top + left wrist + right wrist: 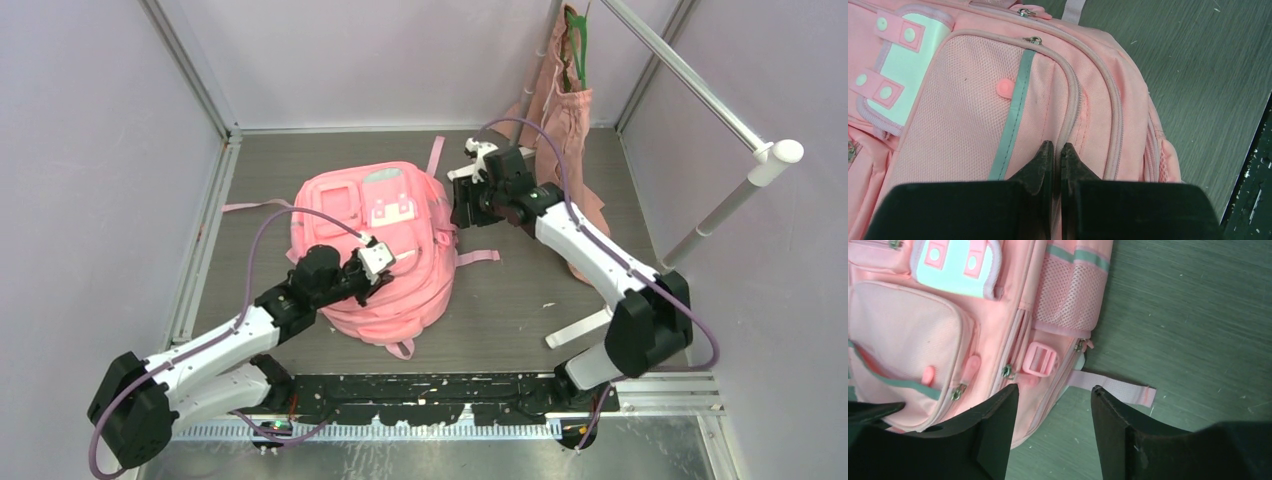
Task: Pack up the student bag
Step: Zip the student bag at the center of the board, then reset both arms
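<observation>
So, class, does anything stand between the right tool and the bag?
Nothing visible does. The right tool hangs open over the side edge of the bag, with only air between it and the fabric.

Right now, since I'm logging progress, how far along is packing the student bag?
Nothing looks done: the student bag lies flat on the table, visible zips apparently shut. In hand: the left gripper is closed at the front pocket's zip seam; the right gripper hovers open by the side buckle. Opening, loading and closing remain.
</observation>
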### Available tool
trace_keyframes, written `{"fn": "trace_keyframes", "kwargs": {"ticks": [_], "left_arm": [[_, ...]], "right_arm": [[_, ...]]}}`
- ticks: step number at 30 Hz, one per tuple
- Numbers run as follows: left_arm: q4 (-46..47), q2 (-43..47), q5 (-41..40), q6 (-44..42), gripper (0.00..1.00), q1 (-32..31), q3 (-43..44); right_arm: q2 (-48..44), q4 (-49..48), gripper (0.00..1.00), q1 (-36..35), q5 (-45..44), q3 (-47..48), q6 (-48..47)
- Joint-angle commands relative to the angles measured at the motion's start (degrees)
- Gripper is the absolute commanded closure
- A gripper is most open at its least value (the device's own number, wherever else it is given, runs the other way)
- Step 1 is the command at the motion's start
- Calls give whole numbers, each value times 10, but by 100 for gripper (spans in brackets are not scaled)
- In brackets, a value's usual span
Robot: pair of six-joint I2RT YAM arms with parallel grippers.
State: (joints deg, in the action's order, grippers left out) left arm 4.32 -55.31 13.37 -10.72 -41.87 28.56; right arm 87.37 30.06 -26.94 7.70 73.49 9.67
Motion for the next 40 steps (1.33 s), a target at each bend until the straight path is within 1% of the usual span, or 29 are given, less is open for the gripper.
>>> {"fn": "trace_keyframes", "kwargs": {"ticks": [1,2,3,4,7,8,10,11,14,16,18,21,24,27,30,35,40], "left_arm": [[10,30,46,21,99,-4,-5],[12,35,30,35,91,-4,-4],[13,43,12,58,72,-4,-2],[12,49,-7,73,60,-4,2],[0,75,-58,98,40,-4,16],[-9,85,-79,103,31,-4,23],[-47,98,-170,161,11,-3,57],[-87,99,-205,181,5,0,86],[-235,70,-240,211,1,26,198],[-332,30,-237,237,0,52,291],[-423,-16,-232,267,0,82,372],[-517,-80,-222,294,0,104,454],[-532,-106,-226,333,1,105,472],[-520,-91,-257,368,0,105,458],[-507,-62,-263,369,1,105,432],[-490,-11,-241,380,3,105,393],[-506,7,-253,384,3,105,388]], "right_arm": [[-75,-44,38,-5,-24,-44,66],[-85,-42,36,-5,-32,-51,75],[-97,-41,33,-4,-43,-57,82],[-105,-39,31,-5,-54,-64,89],[-131,-24,24,-4,-117,-76,107],[-140,-16,22,-5,-139,-78,115],[-165,-2,20,-4,-163,-86,129],[-181,1,18,-5,-169,-95,133],[-233,11,11,-5,-181,-121,143],[-261,26,6,-5,-186,-132,146],[-280,46,3,-6,-198,-133,149],[-304,58,0,-6,-237,-135,159],[-329,52,0,-5,-292,-145,175],[-357,43,0,-5,-325,-158,193],[-382,29,0,-6,-334,-171,209],[-394,36,0,-5,-348,-168,214],[-403,40,0,-6,-372,-167,224]]}}
